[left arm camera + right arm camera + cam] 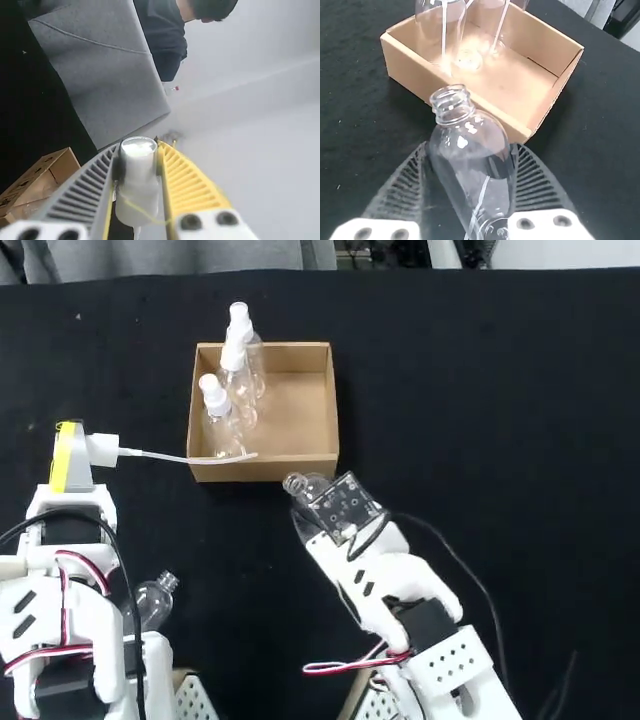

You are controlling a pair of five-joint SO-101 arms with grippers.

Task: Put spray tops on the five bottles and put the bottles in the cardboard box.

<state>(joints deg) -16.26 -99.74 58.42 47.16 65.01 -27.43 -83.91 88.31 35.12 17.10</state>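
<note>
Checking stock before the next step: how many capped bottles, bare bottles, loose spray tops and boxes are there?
capped bottles: 3
bare bottles: 2
loose spray tops: 1
boxes: 1
Total: 7

A brown cardboard box (300,415) is placed on the black table (500,390) toward its far edge. Three clear spray-topped plastic bottles (232,390) are stood in the box's left half. A clear open plastic bottle (303,485) is held just before its near wall, a white spray top (103,448) left of it. Another topless bottle (152,600) is laid near the table's near left corner.
</note>
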